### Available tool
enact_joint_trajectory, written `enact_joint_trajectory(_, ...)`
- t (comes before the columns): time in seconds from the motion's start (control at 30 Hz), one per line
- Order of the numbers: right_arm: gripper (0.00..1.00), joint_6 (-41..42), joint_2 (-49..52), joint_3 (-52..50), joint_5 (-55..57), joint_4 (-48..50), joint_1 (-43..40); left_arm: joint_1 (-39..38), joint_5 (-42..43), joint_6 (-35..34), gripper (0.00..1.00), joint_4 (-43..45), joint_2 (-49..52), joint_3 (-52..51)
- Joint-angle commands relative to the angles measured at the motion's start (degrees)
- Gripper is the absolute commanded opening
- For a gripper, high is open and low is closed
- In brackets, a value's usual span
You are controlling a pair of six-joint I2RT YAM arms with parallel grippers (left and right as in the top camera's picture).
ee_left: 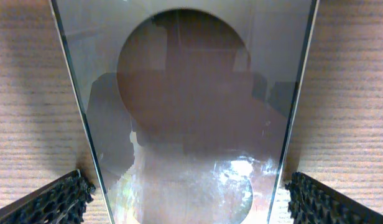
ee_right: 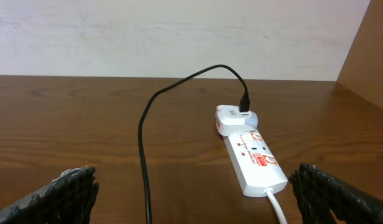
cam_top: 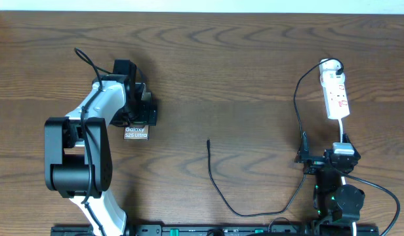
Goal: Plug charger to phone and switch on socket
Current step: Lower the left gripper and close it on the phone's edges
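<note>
left jaws [ee_left: 191,196] spread wide, straddling phone [ee_left: 185,112] | right jaws [ee_right: 194,193] wide apart, empty

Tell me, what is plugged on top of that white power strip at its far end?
A small white adapter sits at the socket's far end, with the black charger cable plugged into it. Whatever outlet lies beneath the adapter is covered.

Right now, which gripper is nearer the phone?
Left. The left gripper is at the phone, fingers either side; the right gripper sits across the table by the socket.
</note>
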Motion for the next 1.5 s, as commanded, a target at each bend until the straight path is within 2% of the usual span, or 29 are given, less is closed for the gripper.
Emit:
enact_joint_trajectory(0.0,0.99,-0.26,-0.28,-0.07,-0.11,-0.26,0.46,-0.02,-0.33,-0.48,0.99,0.63,0.35,-1.09)
enact_joint_trajectory(0.4,0.99,-0.26,-0.28,-0.07,-0.11,-0.26,0.46,-0.02,-0.35,-0.50,0.99,0.48,0.39,-1.11)
enact_joint_trajectory(0.53,0.99,-0.26,-0.28,-0.07,-0.11,-0.26,0.46,-0.02,-4.17,-2.49,0.99,0.63,0.42,-1.11)
enact_joint_trajectory(1.47,0.99,-0.26,-0.28,-0.07,-0.11,-0.26,0.46,-0.04,-1.77,-2.64,0.99,3.06,0.42,-3.78)
